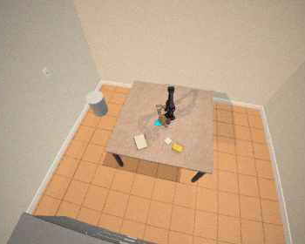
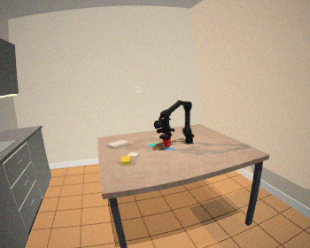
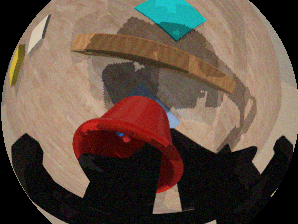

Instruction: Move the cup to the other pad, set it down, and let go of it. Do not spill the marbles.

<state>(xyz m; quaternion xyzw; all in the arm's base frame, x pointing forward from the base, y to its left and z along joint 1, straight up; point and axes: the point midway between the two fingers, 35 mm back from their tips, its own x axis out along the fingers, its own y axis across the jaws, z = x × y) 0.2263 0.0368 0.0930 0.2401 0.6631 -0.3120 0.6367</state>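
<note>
Red cup (image 1: 169, 119) (image 2: 166, 143) (image 3: 137, 114) leans, its wall clenched in the gripper (image 1: 170, 117) (image 2: 166, 136) (image 3: 165, 132), presumably for carrying past the wooden bar (image 1: 164, 120) (image 2: 157, 146) (image 3: 150, 52) to the cyan pad (image 1: 158, 123) (image 2: 152, 145) (image 3: 170, 17), twelve o'clock in the wrist view.

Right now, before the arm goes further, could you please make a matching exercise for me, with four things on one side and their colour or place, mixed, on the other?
1. Cup
2. Small block on the table beside the small white item
3. Wooden strip
4. Gripper

A. Yellow
B. Shut on the cup's wall
C. Red, with marbles visible inside
D. Between the cyan pad and the blue pad

Right pairs: 1-C, 2-A, 3-D, 4-B
</note>
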